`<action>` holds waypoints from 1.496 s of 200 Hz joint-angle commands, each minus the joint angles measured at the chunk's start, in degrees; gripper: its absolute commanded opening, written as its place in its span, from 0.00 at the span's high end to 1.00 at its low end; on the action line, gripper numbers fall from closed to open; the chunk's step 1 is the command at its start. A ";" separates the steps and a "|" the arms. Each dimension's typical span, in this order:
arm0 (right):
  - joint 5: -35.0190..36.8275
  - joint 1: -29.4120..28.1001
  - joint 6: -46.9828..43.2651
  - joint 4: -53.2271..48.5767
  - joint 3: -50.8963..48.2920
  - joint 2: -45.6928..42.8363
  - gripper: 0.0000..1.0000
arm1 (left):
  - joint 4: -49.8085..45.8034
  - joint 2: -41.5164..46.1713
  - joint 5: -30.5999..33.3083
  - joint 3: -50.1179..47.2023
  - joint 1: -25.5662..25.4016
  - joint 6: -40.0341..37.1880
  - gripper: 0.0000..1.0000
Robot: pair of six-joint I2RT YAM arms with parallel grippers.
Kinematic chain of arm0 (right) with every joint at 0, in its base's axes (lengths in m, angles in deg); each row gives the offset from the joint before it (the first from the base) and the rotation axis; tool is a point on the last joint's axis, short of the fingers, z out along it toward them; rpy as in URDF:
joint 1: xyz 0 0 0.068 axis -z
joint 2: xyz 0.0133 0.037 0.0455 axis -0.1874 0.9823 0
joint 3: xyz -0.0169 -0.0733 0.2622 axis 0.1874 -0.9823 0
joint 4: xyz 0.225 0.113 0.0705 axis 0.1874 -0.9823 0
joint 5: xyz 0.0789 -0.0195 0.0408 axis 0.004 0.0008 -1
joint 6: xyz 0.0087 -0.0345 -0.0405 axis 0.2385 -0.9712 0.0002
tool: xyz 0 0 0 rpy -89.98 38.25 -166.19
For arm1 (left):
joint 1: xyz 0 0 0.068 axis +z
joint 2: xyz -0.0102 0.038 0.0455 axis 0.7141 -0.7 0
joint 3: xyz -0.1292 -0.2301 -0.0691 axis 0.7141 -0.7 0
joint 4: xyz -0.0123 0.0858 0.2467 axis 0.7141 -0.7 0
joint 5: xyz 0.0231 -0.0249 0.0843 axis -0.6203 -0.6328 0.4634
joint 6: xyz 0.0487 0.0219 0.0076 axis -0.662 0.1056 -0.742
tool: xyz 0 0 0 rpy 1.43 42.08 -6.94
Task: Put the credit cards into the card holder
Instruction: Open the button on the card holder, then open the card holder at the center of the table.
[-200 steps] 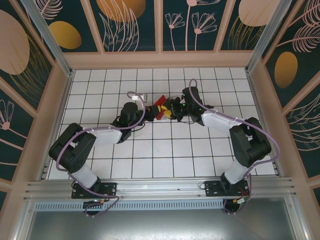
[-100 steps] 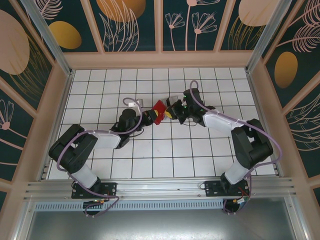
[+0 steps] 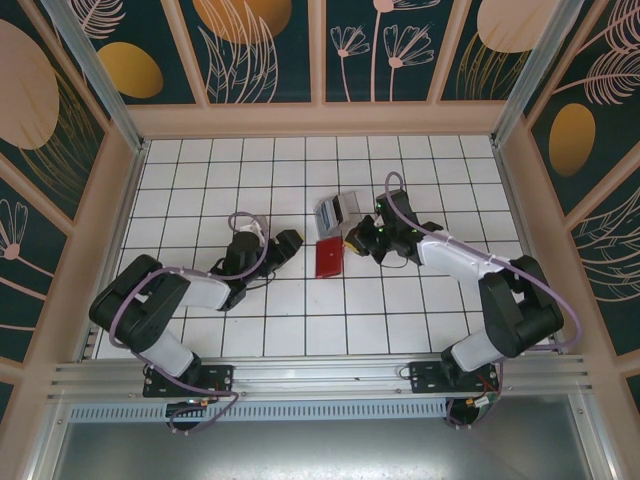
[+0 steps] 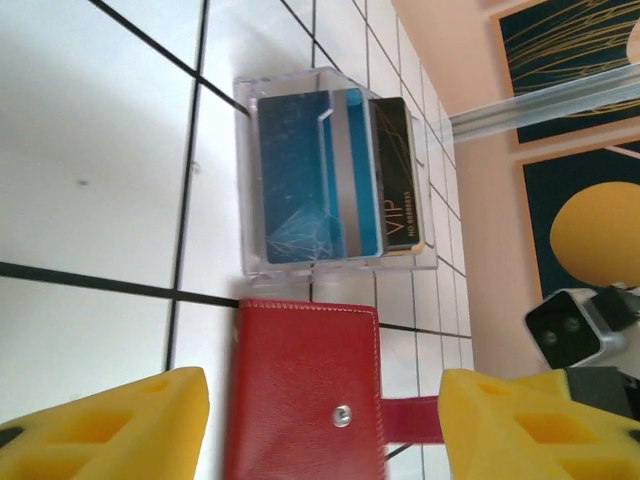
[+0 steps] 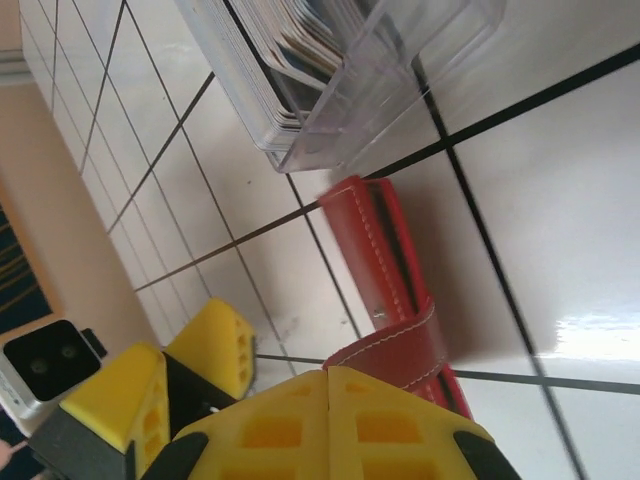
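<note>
Card holder closed on the worktop, cards sitting in the clear box

The red card holder (image 3: 328, 257) lies flat and folded, snap side up, on the white tiled worktop (image 3: 200, 170). It's just on the near side of the clear box (image 4: 248, 200), which has the credit cards (image 4: 320, 175) in it. My left pincer (image 3: 286, 241) is wide open, just left of the holder. My right pincer (image 5: 325, 385) has its fingers pressed together right at the holder's strap (image 5: 395, 345); I can't tell if it's actually pinching it.

Clear plastic box (image 3: 337, 212) on white tiled floor (image 3: 300, 320).
</note>
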 commanded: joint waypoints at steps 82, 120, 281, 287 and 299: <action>0.99 -3.53 -12.30 -4.49 4.51 -2.53 1.00 | -12.97 -9.11 -26.71 10.25 2.53 -13.13 0.30; -0.98 -5.33 -10.38 -2.47 6.14 -1.10 1.00 | -14.28 -9.55 -30.00 12.13 2.57 -13.00 0.30; -5.35 -6.14 -10.11 2.36 9.09 5.11 1.00 | -21.54 -9.19 -32.70 15.86 2.61 -19.93 0.31; -5.32 -6.14 -10.34 2.31 9.48 5.10 1.00 | -21.63 -8.78 -32.45 15.83 2.65 -20.12 0.31; -4.48 -6.16 -11.65 0.79 10.91 5.16 1.00 | -21.65 -8.36 -32.02 15.74 2.78 -20.51 0.30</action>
